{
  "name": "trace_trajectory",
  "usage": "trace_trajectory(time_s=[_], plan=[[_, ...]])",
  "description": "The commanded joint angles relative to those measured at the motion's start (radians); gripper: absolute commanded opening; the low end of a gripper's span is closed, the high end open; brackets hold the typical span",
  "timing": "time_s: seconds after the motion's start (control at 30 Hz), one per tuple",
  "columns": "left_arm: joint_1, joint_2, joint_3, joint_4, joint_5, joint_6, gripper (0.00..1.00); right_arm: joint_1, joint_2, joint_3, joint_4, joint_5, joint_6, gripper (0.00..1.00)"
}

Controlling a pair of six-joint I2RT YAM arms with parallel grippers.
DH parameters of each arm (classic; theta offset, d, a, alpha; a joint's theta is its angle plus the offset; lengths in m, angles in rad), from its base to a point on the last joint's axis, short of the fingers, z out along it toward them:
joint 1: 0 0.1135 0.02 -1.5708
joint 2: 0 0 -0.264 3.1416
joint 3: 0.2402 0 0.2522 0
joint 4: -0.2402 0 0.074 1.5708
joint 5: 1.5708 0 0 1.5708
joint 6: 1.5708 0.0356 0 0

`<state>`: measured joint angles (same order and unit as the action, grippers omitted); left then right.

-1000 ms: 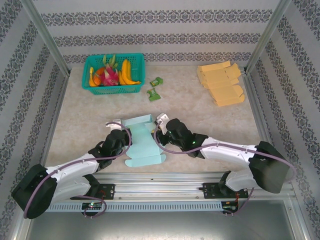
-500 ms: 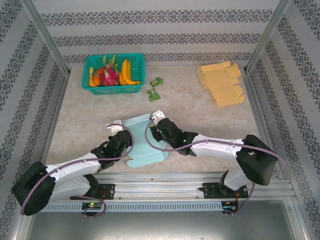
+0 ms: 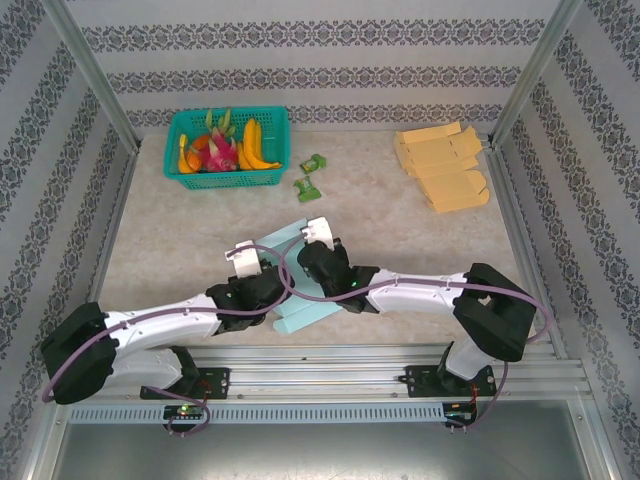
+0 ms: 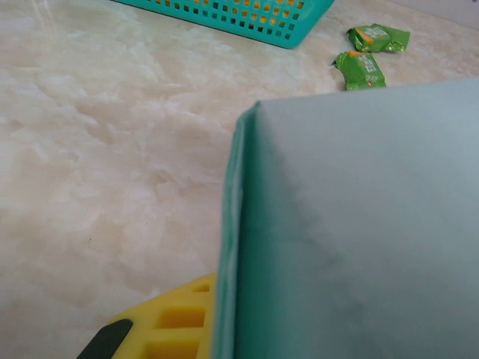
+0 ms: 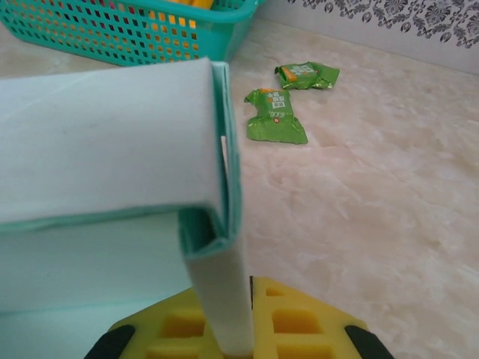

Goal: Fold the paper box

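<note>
Box position: the paper box (image 3: 310,312) is lying at the near middle of the counter (image 3: 420,250), between the two arms' grippers.
Left gripper (image 3: 248,262): closed and, as far as the wrist view is showing, pinching the box's left wall.
Right gripper (image 3: 318,238): closed, clamping an upright flap at the box's far right corner.
Handling (judged): thin, light card, bending readily and springing back at the folds. It is likely creasing wherever it is pinched hard, and its smooth face may be slipping under the fingers.
Where to hold (judged): flap edges and close beside the crease lines, not mid-panel.
Surface: pale, marbled, hard and smooth, so the box is probably sliding easily when pushed.
Room: the fruit basket (image 3: 228,150) is sitting far left, two green packets (image 3: 308,188) just beyond the box, and orange flat boxes (image 3: 442,165) are stacked far right. Patterned walls are enclosing three sides.
</note>
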<state>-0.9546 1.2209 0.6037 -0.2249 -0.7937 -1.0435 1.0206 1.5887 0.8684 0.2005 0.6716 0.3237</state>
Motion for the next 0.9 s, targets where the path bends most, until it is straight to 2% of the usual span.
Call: trace_trajectory(time_s=[0.0, 0.1, 0.17, 0.23, 0.3, 0.43, 0.6, 0.77, 0.87], plan=[[-0.016, -0.004, 0.005, -0.119, -0.098, -0.084, 0.0, -0.062, 0.006, -0.019, -0.011, 0.089, 0.055, 0.08], [-0.017, -0.014, -0.013, -0.065, -0.074, -0.057, 0.0, -0.085, -0.01, -0.052, 0.055, -0.107, 0.037, 0.14], [-0.017, -0.012, -0.012, -0.057, -0.068, -0.049, 0.0, -0.09, -0.023, -0.074, 0.091, -0.198, 0.033, 0.23], [-0.017, -0.008, -0.007, -0.059, -0.068, -0.045, 0.0, -0.091, -0.042, -0.097, 0.122, -0.252, 0.036, 0.32], [-0.016, -0.004, -0.005, -0.061, -0.067, -0.045, 0.0, -0.09, -0.07, -0.124, 0.145, -0.287, 0.038, 0.37], [-0.016, -0.015, -0.011, -0.053, -0.057, -0.048, 0.0, -0.09, -0.1, -0.151, 0.145, -0.284, 0.022, 0.37], [-0.016, -0.029, -0.016, -0.039, -0.044, -0.046, 0.0, -0.084, -0.061, -0.143, 0.137, -0.217, -0.008, 0.31], [-0.016, -0.022, -0.012, -0.065, -0.058, -0.07, 0.0, -0.064, -0.046, -0.135, 0.118, -0.044, 0.02, 0.12], [-0.016, -0.017, -0.007, -0.091, -0.079, -0.081, 0.0, -0.055, -0.058, -0.141, 0.108, 0.02, 0.039, 0.08]])
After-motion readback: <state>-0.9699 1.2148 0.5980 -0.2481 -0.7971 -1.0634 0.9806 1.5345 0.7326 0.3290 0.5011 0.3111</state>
